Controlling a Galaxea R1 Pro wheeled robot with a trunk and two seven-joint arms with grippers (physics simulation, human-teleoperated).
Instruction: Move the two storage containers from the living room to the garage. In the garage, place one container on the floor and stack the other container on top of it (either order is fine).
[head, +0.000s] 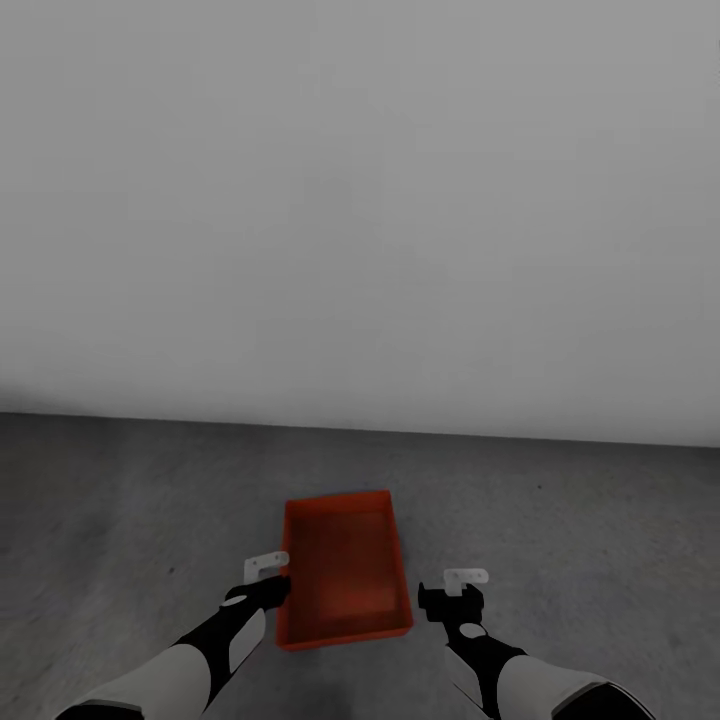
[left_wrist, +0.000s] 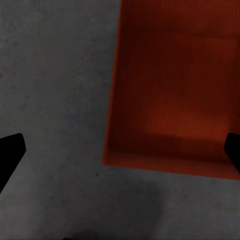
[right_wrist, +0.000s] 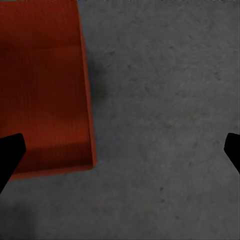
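On grey floor (head: 120, 520), orange container (head: 345, 575), pale wall (head: 360, 200) behind

Plain pale grey wall (head: 360, 200) meets rough concrete floor (head: 600, 520) (dark grey).

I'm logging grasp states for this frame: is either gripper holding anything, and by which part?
Nothing is held. Both the left gripper and right gripper are open, flanking the orange-red storage container on the concrete floor.
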